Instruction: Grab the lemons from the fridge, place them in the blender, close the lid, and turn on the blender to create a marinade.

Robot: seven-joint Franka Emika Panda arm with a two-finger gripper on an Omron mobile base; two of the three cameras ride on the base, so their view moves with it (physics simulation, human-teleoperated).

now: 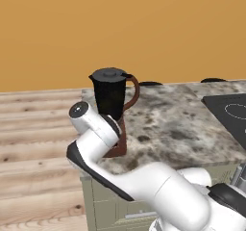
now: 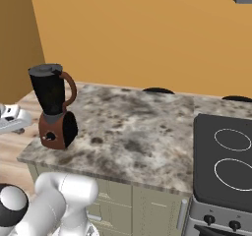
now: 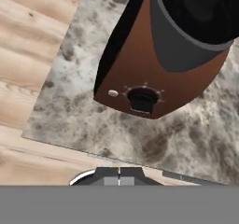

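The blender (image 1: 113, 100) stands at the left corner of the marble counter (image 1: 182, 124), its black jar on a brown base (image 2: 55, 129). The dark grey lid (image 1: 109, 73) sits on top of the jar (image 2: 48, 90). In the hand view my gripper (image 3: 119, 175) is shut with nothing between its tips. It sits just off the counter's edge, a short way in front of the base's round black knob (image 3: 142, 98) and not touching it. A small white button (image 3: 113, 93) lies beside the knob. The lemons are hidden and the fridge is out of view.
A black stove top (image 2: 224, 159) with ring burners takes up the right end of the counter. Wooden floor (image 1: 33, 143) lies to the left of the counter. An orange wall (image 2: 138, 33) runs behind. Cabinet drawers (image 2: 123, 205) sit below the countertop.
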